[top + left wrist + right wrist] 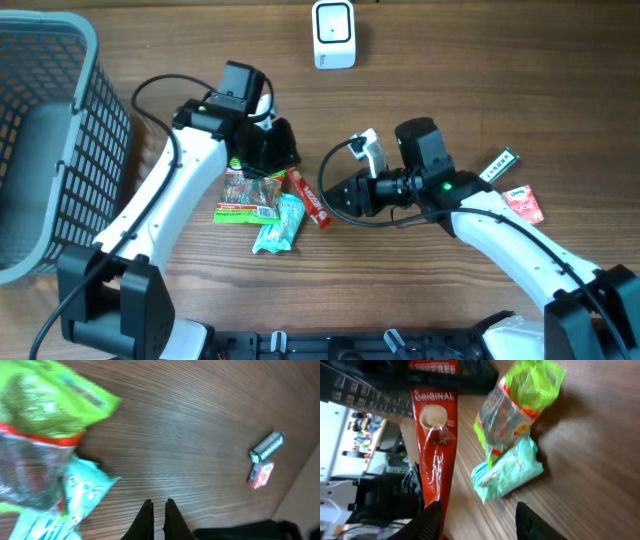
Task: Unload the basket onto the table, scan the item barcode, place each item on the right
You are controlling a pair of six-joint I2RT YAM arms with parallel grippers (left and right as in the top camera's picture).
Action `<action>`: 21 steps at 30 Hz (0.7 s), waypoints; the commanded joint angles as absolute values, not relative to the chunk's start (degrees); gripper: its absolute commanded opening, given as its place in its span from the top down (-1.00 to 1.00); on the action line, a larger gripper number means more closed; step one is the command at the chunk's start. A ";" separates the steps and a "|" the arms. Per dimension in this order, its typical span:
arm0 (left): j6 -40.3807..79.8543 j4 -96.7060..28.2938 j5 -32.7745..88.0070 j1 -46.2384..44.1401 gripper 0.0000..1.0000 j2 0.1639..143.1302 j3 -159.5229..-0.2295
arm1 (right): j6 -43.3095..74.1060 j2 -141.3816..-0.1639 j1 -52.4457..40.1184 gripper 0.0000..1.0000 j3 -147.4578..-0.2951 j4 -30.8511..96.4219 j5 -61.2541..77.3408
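Sachet top lost under closed left gripper; right gripper jaws apart.

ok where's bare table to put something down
Bare wood right of the scanner along the top edge, and between the scanner and the basket. Crowded in the middle, where the packets lie by the left arm and right arm.

Grey mesh basket sits at the wooden table's edge.
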State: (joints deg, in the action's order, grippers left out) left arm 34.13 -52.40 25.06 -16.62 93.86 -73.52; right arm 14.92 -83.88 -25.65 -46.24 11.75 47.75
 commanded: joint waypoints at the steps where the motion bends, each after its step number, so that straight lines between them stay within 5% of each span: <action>1: 36.45 -52.99 23.42 -15.46 0.92 93.76 -73.41 | 8.88 -82.98 -25.54 0.10 -56.03 21.10 40.36; 7: 46.17 -55.72 23.73 -15.46 0.93 93.76 -73.41 | 0.60 -82.98 -30.89 0.07 -67.68 38.76 22.81; 15: 47.20 -59.53 25.08 -15.53 0.92 93.76 -73.41 | -4.89 -83.13 -48.27 -0.06 -67.77 40.14 -6.81; 21: 47.18 -60.31 27.53 -15.53 0.92 93.76 -73.41 | -7.51 -83.57 -51.86 -0.09 -67.77 39.92 -8.58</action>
